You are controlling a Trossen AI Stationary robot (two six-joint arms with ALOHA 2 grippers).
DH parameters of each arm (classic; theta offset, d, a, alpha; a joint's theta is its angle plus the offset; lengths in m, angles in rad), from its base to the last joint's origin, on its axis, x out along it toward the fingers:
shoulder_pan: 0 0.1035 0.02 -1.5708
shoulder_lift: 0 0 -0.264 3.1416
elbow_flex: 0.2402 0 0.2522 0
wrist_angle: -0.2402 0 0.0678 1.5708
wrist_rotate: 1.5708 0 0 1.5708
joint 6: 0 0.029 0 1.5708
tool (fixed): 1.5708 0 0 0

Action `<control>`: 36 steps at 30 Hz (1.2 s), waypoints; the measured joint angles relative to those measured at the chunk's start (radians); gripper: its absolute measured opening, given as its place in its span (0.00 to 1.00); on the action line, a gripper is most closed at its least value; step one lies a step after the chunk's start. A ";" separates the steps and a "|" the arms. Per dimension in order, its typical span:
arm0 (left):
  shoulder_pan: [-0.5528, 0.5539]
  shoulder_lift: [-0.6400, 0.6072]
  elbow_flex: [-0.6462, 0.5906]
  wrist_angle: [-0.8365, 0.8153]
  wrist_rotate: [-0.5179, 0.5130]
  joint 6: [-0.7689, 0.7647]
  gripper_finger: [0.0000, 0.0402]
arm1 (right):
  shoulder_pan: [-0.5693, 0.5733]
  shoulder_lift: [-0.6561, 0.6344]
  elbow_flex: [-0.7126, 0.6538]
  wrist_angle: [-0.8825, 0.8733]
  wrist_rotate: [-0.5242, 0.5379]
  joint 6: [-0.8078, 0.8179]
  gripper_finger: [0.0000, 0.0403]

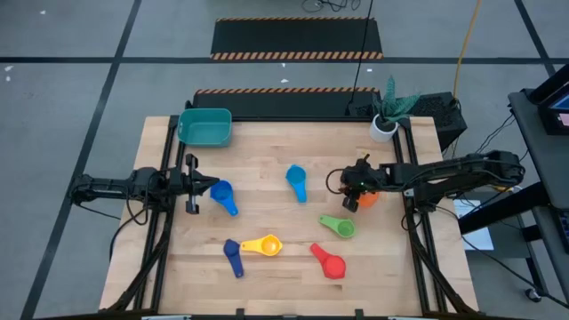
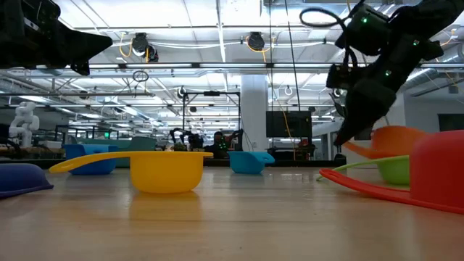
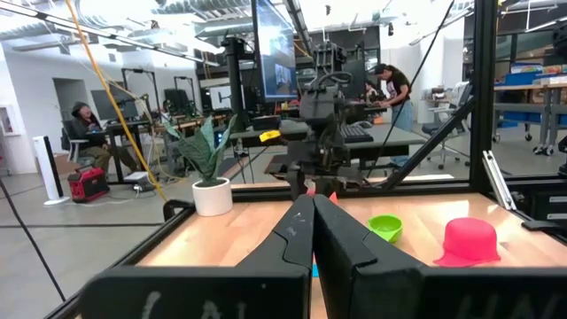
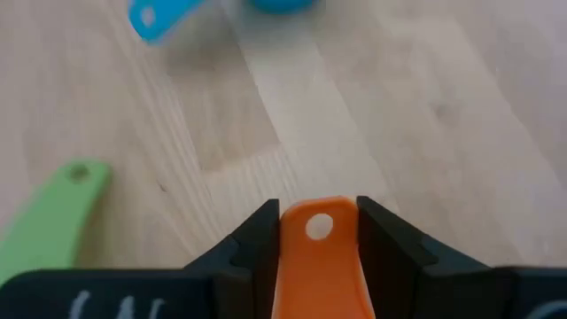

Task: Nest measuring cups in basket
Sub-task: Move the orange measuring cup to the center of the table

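Note:
My right gripper (image 4: 317, 221) is shut on the orange measuring cup (image 1: 368, 198) near the table's right side. On the wood lie the blue cup (image 1: 223, 196), light blue cup (image 1: 296, 180), green cup (image 1: 339, 226), yellow cup (image 1: 264, 244), dark blue cup (image 1: 233, 257) and red cup (image 1: 328, 262). The teal basket (image 1: 205, 126) stands at the far left corner, with nothing showing in it. My left gripper (image 1: 212, 185) waits shut at the left side, just beside the blue cup, holding nothing. My right gripper pinches the orange cup's handle (image 4: 317, 252) between its two fingers (image 4: 257, 244), one on each long edge, up to the end with the hole. The fingers slant down from the table's right and lie along the handle. In the low view the bowl (image 2: 395, 138) shows above the green cup.
A white plant pot (image 1: 384, 127) stands at the far right corner. The green cup (image 4: 53, 213) lies just near-side of the held cup. Bare wood stretches between the light blue cup and the basket. Black frame rails (image 1: 418, 240) run along both sides.

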 joint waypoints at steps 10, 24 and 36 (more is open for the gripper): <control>0.000 0.000 0.000 0.010 -0.010 0.001 0.01 | 0.003 -0.047 0.001 0.252 -0.028 -0.043 0.28; 0.000 0.000 0.001 0.068 -0.010 -0.028 0.01 | 0.062 -0.043 0.001 0.717 -0.024 -0.119 0.28; -0.018 0.261 0.006 0.327 -0.034 -0.057 0.22 | 0.095 0.087 0.002 1.260 -0.022 -0.119 0.30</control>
